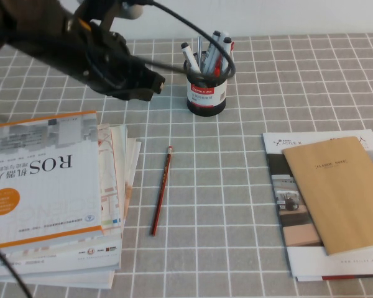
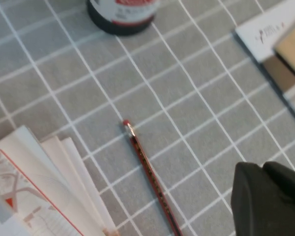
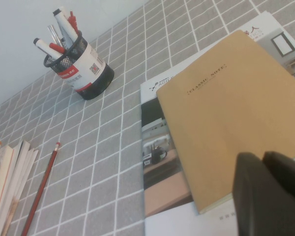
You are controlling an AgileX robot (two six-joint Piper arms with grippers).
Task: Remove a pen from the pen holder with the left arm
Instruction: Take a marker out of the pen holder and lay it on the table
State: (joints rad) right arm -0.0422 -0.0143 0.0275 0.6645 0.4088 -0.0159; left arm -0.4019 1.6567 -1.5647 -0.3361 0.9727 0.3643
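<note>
Since the pens (image 1: 212,49) stand in the pen holder (image 1: 206,94) near the counter's far edge, your left tool (image 1: 151,84), shut and empty, hovers near it and, I think, must open first. The right tool (image 3: 263,161), also shut, hangs above the brown notebook (image 3: 221,108).

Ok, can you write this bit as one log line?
left gripper: shut, empty, raised left of pen holder | right gripper: shut, above notebook | pens: in pen holder
</note>
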